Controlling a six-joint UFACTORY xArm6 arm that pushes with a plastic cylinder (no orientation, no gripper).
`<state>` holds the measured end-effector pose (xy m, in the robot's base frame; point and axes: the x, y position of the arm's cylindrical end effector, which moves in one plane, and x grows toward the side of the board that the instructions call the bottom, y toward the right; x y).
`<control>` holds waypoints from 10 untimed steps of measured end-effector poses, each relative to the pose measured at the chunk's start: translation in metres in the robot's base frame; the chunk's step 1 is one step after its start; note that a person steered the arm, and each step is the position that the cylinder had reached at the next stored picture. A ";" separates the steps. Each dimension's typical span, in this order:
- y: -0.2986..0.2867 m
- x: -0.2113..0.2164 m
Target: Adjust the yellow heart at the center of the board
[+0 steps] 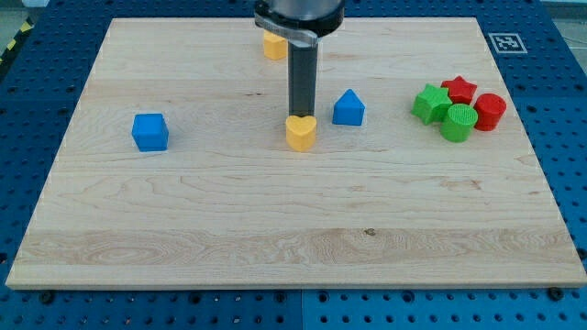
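My tip sits right at the top edge of the yellow heart, touching it or very nearly so; I cannot tell which from here. I carry no claw at all, only this straight rod, so there is nothing to open, close or hold, and the heart can only be nudged. The heart lies just below my tip, close to the middle of the desk, which is where the task wants it. I judge that being at its far side lets me press it toward the view's bottom in small corrections (a fine trim, not a long push).

Just to the view's right of my tip stands the blue house-shaped block, near the heart but apart from it, so a sideways shove that way risks a bump. Well off to the view's left sits the blue cube. Above my tip, partly hidden behind the arm, is another yellow block, shape unclear. Far to the right huddle the green star, red star, green cylinder and red cylinder, touching one another and out of my way.
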<state>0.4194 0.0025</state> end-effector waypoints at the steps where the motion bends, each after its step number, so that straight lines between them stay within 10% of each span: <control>1: -0.050 0.006; 4: -0.034 0.066; 10: 0.043 0.034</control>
<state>0.4537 0.0458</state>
